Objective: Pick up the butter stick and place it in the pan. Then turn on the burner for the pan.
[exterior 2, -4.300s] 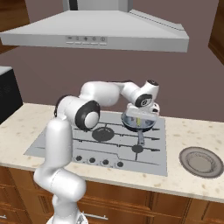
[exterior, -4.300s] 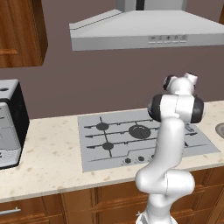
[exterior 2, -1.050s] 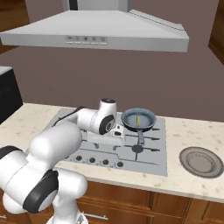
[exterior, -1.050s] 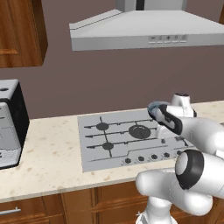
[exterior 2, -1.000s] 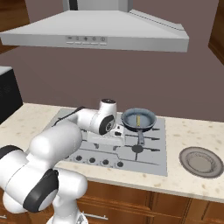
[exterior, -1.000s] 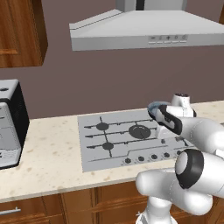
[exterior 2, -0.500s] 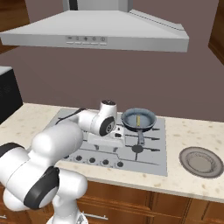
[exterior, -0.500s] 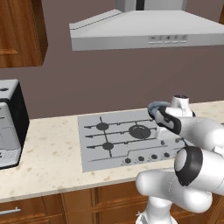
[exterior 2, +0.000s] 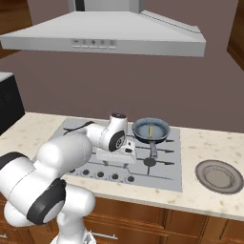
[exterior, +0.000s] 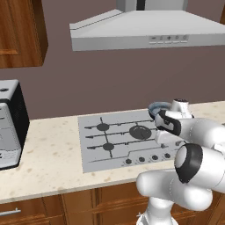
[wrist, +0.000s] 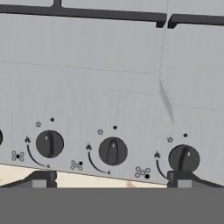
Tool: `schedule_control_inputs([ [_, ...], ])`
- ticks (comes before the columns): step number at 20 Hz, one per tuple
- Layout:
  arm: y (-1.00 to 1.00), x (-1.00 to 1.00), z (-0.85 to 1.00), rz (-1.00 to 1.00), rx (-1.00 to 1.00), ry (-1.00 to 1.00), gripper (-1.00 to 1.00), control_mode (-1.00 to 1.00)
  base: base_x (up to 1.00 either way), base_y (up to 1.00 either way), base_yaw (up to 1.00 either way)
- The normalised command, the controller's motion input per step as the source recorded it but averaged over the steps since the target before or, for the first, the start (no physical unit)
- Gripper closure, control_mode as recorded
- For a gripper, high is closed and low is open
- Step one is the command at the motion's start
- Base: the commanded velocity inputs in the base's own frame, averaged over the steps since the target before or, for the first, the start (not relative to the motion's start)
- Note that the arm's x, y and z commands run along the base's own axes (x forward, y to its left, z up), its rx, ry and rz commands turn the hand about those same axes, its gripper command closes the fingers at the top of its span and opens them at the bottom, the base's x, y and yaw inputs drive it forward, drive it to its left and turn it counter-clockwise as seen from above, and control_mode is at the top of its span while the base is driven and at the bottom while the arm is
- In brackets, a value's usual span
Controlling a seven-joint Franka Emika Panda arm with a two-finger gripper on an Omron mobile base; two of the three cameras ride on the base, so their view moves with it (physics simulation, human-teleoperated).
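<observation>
The pan (exterior 2: 151,129) sits on the back right burner of the grey stove (exterior 2: 167,162), its handle pointing toward the front. The pale yellow butter stick (exterior 2: 150,130) lies inside it. In the left base view the pan (exterior: 157,106) is half hidden behind my arm. My gripper (wrist: 111,180) hangs low over the stove's front row of knobs, open, with nothing between its fingertips (wrist: 41,179). The middle knob (wrist: 113,151) lies straight ahead of the gap, with a knob (wrist: 49,143) to its left and another knob (wrist: 183,158) to its right. My hand (exterior 2: 114,155) hovers just above the knob row.
A grey plate (exterior 2: 220,175) lies on the counter right of the stove. A black and silver appliance (exterior: 9,123) stands at the far left. The range hood (exterior 2: 105,38) hangs overhead. My folded arm (exterior: 193,145) crowds the stove's front right.
Four seconds ago the gripper was up over the pan; now it is down at the knob row, and the butter stick lies in the pan. Over the last second it barely moved.
</observation>
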Motion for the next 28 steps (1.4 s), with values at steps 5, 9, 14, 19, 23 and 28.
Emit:
schedule_control_inputs([
  [5, 0.00, 0.00, -0.15, 0.00, 0.00, 0.00, -1.00, -1.00, 0.00, 0.00, 0.00],
  [9, 0.00, 0.00, -0.17, 0.00, 0.00, 0.00, -1.00, -1.00, 0.00, 0.00, 0.00],
  [14, 0.00, 0.00, -0.20, 0.00, 0.00, 0.00, -1.00, -1.00, 0.00, 0.00, 0.00],
  [19, 0.00, 0.00, -0.16, 0.00, 0.00, 0.00, -1.00, -1.00, 0.00, 0.00, 0.00],
  [23, 0.00, 0.00, -0.16, 0.00, 0.00, 0.00, -1.00, -1.00, 0.00, 0.00, 0.00],
  [28, 0.00, 0.00, -0.10, 0.00, 0.00, 0.00, -1.00, -1.00, 0.00, 0.00, 0.00],
])
